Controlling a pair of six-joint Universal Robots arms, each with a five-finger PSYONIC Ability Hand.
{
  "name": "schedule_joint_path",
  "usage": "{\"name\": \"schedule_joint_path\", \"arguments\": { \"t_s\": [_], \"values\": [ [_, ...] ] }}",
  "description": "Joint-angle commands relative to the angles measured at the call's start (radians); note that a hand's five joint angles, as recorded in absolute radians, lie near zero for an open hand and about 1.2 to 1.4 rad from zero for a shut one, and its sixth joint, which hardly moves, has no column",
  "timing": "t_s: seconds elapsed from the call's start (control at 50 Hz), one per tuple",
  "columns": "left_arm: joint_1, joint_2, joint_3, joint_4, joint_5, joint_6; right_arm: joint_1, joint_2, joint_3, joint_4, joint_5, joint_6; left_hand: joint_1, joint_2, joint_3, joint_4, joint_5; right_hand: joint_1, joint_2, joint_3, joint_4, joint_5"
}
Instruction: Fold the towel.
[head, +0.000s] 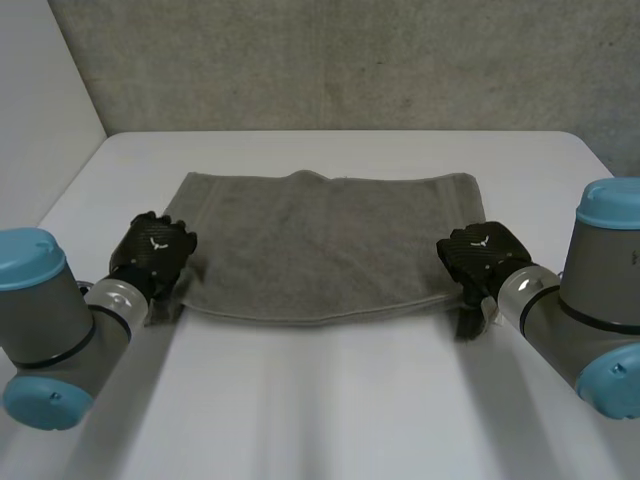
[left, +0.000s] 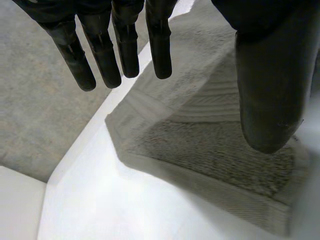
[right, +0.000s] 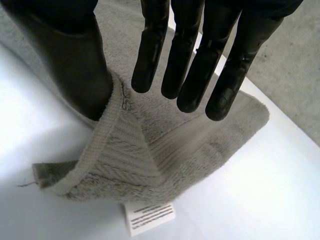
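You see a grey terry towel (head: 330, 245) with ribbed bands. The left hand (head: 152, 252) and right hand (head: 482, 255) have straight fingers, gripping nothing. The right wrist view adds a white label (right: 149, 216).

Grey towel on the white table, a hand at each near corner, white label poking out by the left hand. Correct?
No: the white label pokes out by the right hand, not the left hand; the right wrist view shows it. Rest holds: grey towel on the white table, a hand at each near corner.
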Motion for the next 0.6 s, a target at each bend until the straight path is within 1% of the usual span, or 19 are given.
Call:
{"name": "schedule_joint_path", "arguments": {
  "t_s": [0.02, 0.06, 0.12, 0.16, 0.28, 0.44, 0.6],
  "values": [
    [-0.003, -0.019, 0.022, 0.020, -0.011, -0.011, -0.003, 0.009, 0.017, -0.053, 0.040, 0.067, -0.053, -0.041, -0.047, -0.048, -0.010, -0.019, -0.032, -0.026, -0.036, -0.015],
    [-0.014, -0.022, 0.027, 0.014, -0.012, -0.023, -0.010, 0.009, 0.022, -0.062, 0.069, 0.098, -0.053, -0.041, -0.047, -0.048, -0.010, -0.016, -0.029, -0.023, -0.033, -0.012],
    [-0.018, -0.019, 0.027, 0.011, -0.012, -0.034, -0.014, 0.009, 0.023, -0.060, 0.079, 0.109, -0.056, -0.044, -0.050, -0.051, -0.013, -0.019, -0.032, -0.026, -0.036, -0.015],
    [-0.024, -0.004, 0.021, 0.003, -0.009, -0.061, -0.014, 0.010, 0.030, -0.059, 0.083, 0.120, -0.053, -0.041, -0.047, -0.048, -0.010, -0.019, -0.032, -0.026, -0.036, -0.015],
    [-0.034, 0.010, 0.007, -0.029, -0.001, -0.112, -0.015, 0.010, 0.042, -0.053, 0.083, 0.124, -0.056, -0.044, -0.050, -0.051, -0.013, -0.019, -0.032, -0.026, -0.036, -0.015],
    [-0.031, 0.022, -0.019, -0.116, 0.018, -0.177, -0.012, 0.002, 0.062, -0.053, 0.082, 0.115, -0.106, -0.094, -0.100, -0.101, -0.063, -0.016, -0.029, -0.023, -0.033, -0.012],
    [-0.041, 0.027, -0.009, -0.136, 0.031, -0.230, -0.011, 0.007, 0.062, -0.051, 0.082, 0.109, -0.106, -0.094, -0.100, -0.101, -0.063, -0.016, -0.029, -0.023, -0.033, -0.012]
  ]
}}
